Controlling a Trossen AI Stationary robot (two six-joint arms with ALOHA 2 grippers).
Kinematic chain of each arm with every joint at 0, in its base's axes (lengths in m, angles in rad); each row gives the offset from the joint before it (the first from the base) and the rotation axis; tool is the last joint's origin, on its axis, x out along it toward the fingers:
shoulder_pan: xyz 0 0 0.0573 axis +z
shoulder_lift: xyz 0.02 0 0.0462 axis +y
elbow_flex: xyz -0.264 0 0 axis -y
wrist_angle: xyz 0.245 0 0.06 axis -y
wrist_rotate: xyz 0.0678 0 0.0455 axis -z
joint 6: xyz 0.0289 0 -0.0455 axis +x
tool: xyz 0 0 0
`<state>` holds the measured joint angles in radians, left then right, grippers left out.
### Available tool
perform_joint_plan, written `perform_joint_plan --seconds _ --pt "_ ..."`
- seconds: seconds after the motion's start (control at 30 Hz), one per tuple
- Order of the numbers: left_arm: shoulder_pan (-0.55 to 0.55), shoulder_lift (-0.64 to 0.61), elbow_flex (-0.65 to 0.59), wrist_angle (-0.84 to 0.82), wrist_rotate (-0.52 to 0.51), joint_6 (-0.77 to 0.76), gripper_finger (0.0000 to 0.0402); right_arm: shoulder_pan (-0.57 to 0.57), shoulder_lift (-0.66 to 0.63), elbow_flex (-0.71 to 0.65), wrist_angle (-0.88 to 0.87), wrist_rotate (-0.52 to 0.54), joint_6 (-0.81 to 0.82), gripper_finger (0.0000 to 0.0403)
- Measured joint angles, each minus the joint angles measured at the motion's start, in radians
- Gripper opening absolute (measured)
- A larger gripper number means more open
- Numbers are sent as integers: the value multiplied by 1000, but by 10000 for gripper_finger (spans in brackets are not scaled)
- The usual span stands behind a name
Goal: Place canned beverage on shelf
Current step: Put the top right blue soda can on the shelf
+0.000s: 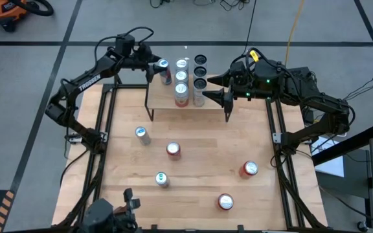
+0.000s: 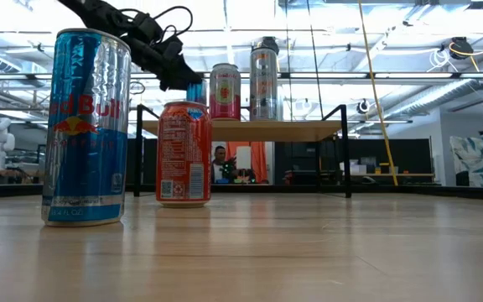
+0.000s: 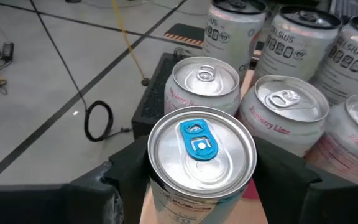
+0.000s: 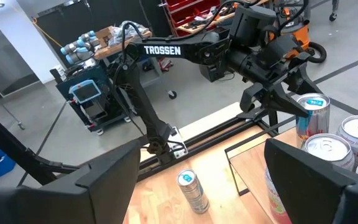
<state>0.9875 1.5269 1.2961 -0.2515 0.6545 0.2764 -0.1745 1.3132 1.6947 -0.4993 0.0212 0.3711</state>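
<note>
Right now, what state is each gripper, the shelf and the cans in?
Left gripper: around the blue-tab can at the shelf's left end.
Right gripper: open, empty, at the shelf's right end.
Shelf: several cans upright on it.
Five table cans: upright, untouched.

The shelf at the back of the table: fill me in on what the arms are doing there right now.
The left gripper has its fingers around a blue-tabbed can at the left end of the shelf, beside the cans already lined up there. The right gripper hangs open and empty at the shelf's right end. Five more cans stand on the tabletop, still to be shelved.
</note>
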Motion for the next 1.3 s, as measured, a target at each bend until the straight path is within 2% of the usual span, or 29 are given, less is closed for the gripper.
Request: perform_joint_plan --seconds 0.47,1.0,1.3 --pt "63 0 0 6 136 78 238 0 0 0 -9 0 28 322" --pt "96 21 0 3 205 133 238 0 0 0 -17 0 37 322" --pt "95 21 0 -21 203 176 238 0 0 0 -29 0 37 322"
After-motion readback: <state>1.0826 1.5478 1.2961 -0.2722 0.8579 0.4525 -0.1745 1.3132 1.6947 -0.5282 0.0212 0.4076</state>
